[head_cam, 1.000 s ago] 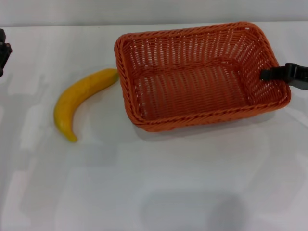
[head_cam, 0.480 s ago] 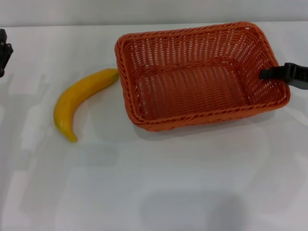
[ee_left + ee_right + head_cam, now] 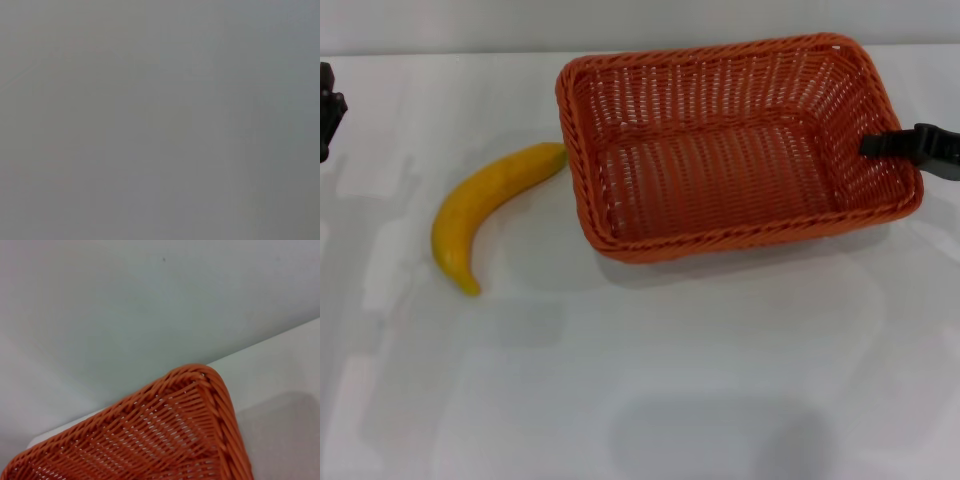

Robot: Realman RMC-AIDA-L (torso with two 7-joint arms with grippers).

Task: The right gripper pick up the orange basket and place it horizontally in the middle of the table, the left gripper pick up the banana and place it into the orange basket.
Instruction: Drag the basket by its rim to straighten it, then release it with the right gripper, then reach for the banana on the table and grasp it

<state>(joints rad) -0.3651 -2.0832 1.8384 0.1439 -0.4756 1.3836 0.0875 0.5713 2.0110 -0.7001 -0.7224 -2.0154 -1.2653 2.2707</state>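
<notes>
right gripper (image 3: pixel 892 146) sits at the right short wall of the orange basket (image 3: pixel 730 145), one black finger inside over the braided rim; looks clamped on that wall, the outer finger is hidden. the basket lies in the far right part of the table (image 3: pixel 650 380), long side across. it probably handles light and fairly stiff, with an open weave that flexes a bit; the rim is the sensible hold. banana (image 3: pixel 490 207) lies left of the basket, its tip just beside the left wall; smooth, glossy, likely slippery, so grab it mid-body. left gripper (image 3: pixel 328 108) is parked at the far left edge, fingers cannot tell. table is white, smooth and flat, with open space in front of the basket.
</notes>
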